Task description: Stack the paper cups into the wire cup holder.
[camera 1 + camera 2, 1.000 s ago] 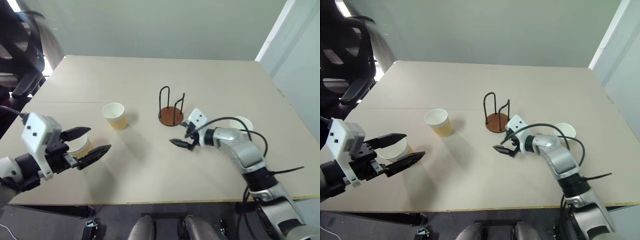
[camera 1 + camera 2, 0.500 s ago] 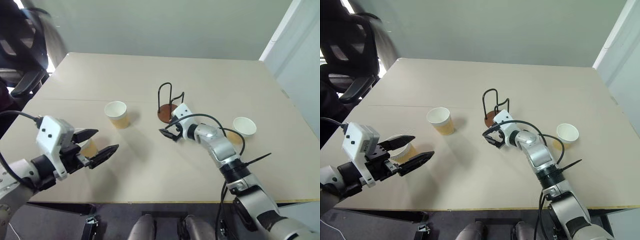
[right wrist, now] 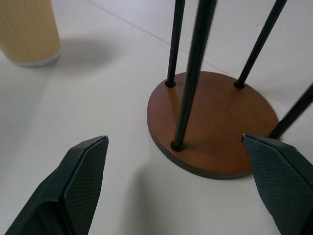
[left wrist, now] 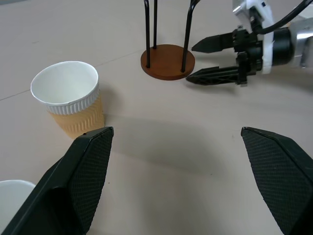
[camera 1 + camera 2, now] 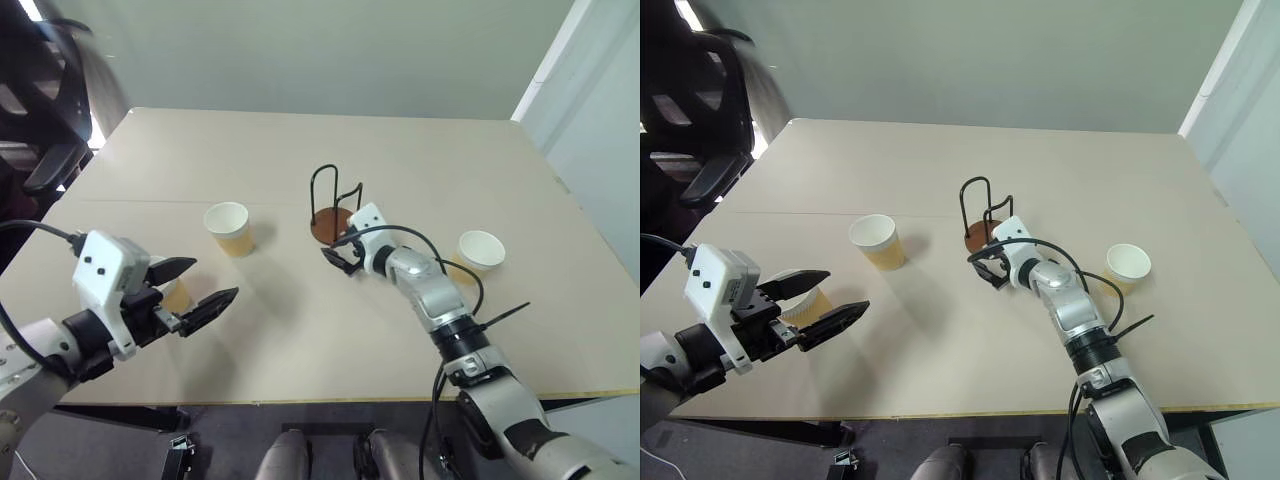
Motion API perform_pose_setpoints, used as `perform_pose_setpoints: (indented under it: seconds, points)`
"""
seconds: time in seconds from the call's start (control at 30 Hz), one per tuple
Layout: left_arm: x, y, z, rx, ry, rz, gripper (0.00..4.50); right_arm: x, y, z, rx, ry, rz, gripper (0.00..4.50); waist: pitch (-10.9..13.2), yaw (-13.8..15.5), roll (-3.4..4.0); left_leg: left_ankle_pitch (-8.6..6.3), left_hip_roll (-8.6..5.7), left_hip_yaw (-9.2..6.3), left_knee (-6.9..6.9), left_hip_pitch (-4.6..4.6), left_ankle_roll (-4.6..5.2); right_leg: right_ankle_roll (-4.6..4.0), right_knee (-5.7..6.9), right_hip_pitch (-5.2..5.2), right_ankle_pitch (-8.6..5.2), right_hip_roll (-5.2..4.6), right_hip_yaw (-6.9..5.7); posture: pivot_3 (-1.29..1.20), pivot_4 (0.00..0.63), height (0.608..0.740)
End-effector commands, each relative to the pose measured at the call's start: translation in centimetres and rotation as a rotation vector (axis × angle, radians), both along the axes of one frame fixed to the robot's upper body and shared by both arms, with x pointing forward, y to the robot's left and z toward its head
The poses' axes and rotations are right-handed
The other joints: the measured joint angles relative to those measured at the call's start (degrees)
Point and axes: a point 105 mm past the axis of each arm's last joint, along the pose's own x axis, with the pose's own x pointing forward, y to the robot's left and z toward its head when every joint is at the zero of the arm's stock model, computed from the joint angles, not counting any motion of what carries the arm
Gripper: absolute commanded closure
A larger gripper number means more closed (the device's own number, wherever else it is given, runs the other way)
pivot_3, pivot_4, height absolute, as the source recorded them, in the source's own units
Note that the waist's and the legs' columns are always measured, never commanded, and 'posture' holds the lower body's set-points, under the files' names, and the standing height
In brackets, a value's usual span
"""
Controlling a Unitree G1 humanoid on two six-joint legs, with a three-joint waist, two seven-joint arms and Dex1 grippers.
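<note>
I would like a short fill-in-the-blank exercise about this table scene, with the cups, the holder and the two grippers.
1. The number of paper cups standing on the table is ____.
2. The wire cup holder holds ____ cups so far.
3. The gripper closest to the holder's wooden base is the ____ gripper.
4. The fingers of the left gripper are spread ____, with nothing between them.

Missing words: three; no; right; open

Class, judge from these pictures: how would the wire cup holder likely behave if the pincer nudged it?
The wire cup holder would probably slide rather than roll, since its flat wooden disc lies on the smooth table. A nudge high on its thin upright loops might tip it; they look stiff.
</note>
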Motion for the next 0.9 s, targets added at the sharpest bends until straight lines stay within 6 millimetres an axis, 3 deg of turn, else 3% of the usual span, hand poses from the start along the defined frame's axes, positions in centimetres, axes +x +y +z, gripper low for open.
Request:
perform_pose_setpoints:
  seconds: [0.03, 0.33, 0.47, 0.8, 0.9]
  points:
    - [-0.1, -0.4, 0.9, 0.023, -0.045, -0.013, 0.02, 0.7, 0.5, 2.3, 0.03, -0.082, 0.004, 0.0, 0.0, 0.0, 0.0, 0.02, 0.06, -0.03, 0.0, 0.0, -0.03, -0.06, -0.01, 0.0, 0.03, 0.08, 0.0, 0.0, 0.15, 0.74]
    - [-0.2, -0.4, 0.8, 0.021, -0.046, -0.004, 0.02, 1.7, 1.9, 2.5, 0.046, -0.101, 0.006, 0.0, 0.0, 0.1, 0.01, 0.09, 0.26, -0.15, 0.0, -0.01, -0.09, -0.3, -0.02, -0.07, 0.12, 0.32, -0.01, 0.0, 0.15, 0.74]
    - [-0.2, -0.4, 0.8, 0.02, -0.048, -0.001, 0.0, 1.6, 2.6, 2.3, 0.05, -0.1, 0.017, 0.85, 0.0, 0.0, 0.01, 0.08, 0.26, -0.15, 0.0, -0.04, -0.09, -0.3, -0.03, -0.09, 0.12, 0.33, 0.0, 0.0, 0.15, 0.74]
    - [0.0, -0.1, 1.1, 0.03, -0.057, 0.013, 0.0, 1.5, 3.1, 2.4, 0.057, -0.1, 0.039, 4.45, 0.0, 0.1, 0.01, -0.03, 0.26, -0.15, -0.01, -0.04, -0.26, -0.35, -0.03, -0.1, 0.12, 0.33, -0.01, 0.0, 0.15, 0.74]
    - [0.0, 0.0, 1.2, 0.031, -0.058, 0.015, 0.0, 1.1, 3.0, 2.0, 0.048, -0.09, 0.086, 4.48, 0.0, 0.0, 0.01, -0.05, 0.26, -0.15, -0.01, -0.05, -0.3, -0.36, -0.03, -0.1, 0.13, 0.33, -0.01, 0.0, 0.15, 0.74]
